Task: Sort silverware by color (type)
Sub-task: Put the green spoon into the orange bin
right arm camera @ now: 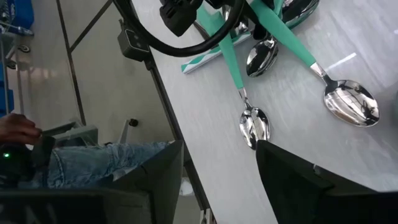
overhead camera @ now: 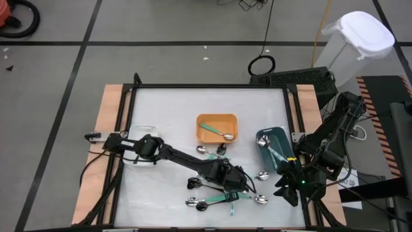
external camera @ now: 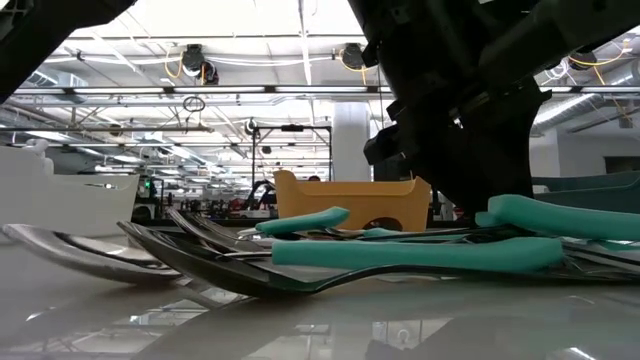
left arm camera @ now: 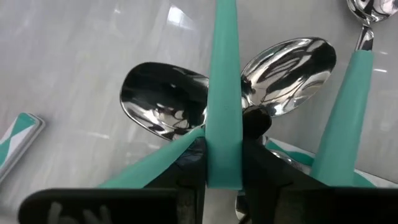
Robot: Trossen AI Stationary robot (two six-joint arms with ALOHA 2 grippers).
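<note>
Here, the left gripper (overhead camera: 239, 185) pinches a teal-handled, silver-headed spoon (left arm camera: 222, 93) in the pile; the right gripper (overhead camera: 288, 185) waits open.

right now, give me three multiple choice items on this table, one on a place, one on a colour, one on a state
1. Where is the left gripper?
A. Over the orange bin
B. At the pile of silverware near the table's front edge
C. Off the table

2. What colour is the handle between the left gripper's fingers?
A. Teal-green
B. Red
C. Yellow

3. How is the right gripper?
A. Shut on a spoon
B. Shut on a bin
C. Open, holding nothing

Key:
1 B: the high view shows the left arm reaching into the pile of silverware, apart from the orange bin.
2 A: the left wrist view shows a teal-green handle running up between the fingers.
3 C: the right wrist view shows its fingers apart with bare table between them.
</note>
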